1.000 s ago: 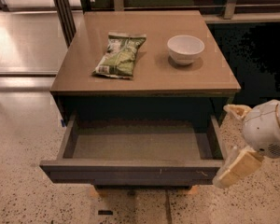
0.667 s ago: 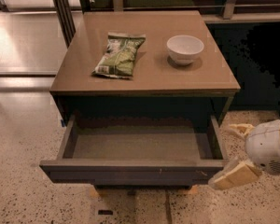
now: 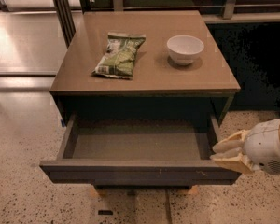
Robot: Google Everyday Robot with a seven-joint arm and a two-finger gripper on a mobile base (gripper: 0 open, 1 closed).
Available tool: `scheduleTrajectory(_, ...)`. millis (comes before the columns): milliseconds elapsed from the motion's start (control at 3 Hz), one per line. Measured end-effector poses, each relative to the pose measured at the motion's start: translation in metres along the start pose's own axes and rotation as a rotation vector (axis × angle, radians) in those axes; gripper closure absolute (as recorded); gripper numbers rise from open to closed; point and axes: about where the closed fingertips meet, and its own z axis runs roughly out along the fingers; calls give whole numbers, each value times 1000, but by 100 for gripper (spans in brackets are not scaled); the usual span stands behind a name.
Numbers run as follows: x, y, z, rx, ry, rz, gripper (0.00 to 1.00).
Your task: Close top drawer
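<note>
The top drawer (image 3: 140, 171) is pulled far out of the brown cabinet. Its wide dark grey front faces me, with small pale scratches at centre and right. Its shallow grey box (image 3: 135, 146) holds nothing. My gripper (image 3: 220, 152) comes in from the right edge of the view, white and tan. It sits at the drawer's right front corner, right against the top of the front panel. I cannot tell whether it touches the panel.
On the cabinet top (image 3: 149, 76) lie a green snack bag (image 3: 120, 55) at left and a white bowl (image 3: 185, 49) at right. Speckled floor (image 3: 28, 199) surrounds the cabinet. A dark area (image 3: 256, 64) lies to the right and metal posts (image 3: 63, 10) stand behind left.
My gripper has moved down and partly closed, by the drawer's right front corner. The drawer has not moved.
</note>
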Motion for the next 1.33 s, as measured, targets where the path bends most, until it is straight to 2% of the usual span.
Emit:
scheduleTrajectory(333,0,1,1,-1,0,-2,88)
scheduleTrajectory(667,1,2,1,-2,-1,-3,100)
scheduleTrajectory(1000,7,4,7,-6,-7,12,100)
scheduleTrajectory(1333,63,25,66,-54,-78,139,100)
